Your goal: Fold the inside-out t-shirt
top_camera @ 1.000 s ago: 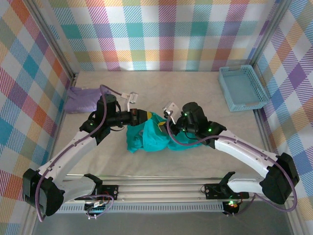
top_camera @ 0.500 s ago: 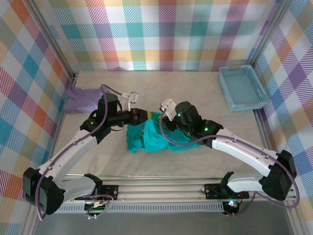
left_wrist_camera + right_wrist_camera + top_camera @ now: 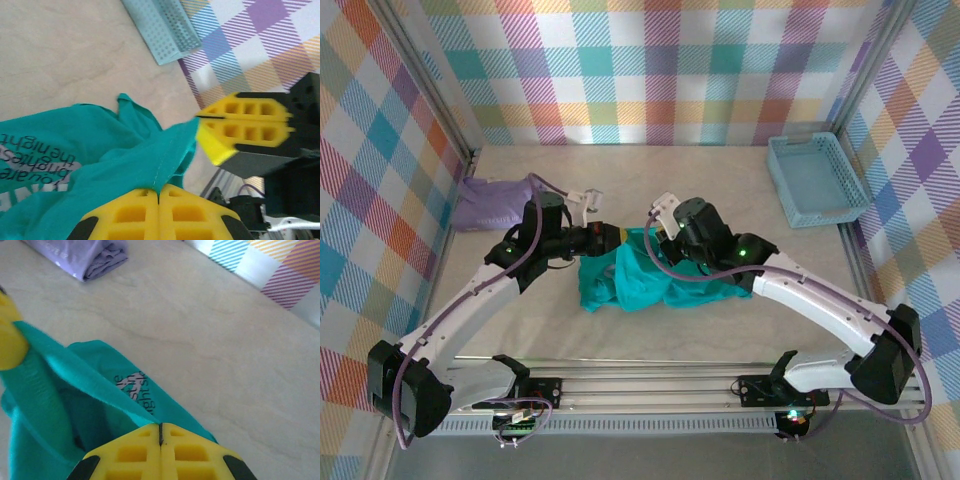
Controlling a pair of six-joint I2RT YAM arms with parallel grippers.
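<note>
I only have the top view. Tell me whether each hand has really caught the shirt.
Observer: In the left wrist view, the left hand is shut on the shirt, with a stitched edge clamped at its tip.
Operator: Now check the right one.
Observer: The right hand is shut on the shirt too. Teal cloth runs straight into its closed fingers.
Operator: Look for any print on the cloth.
Observer: There is lettering on the shirt just ahead of the right hand's grip.
</note>
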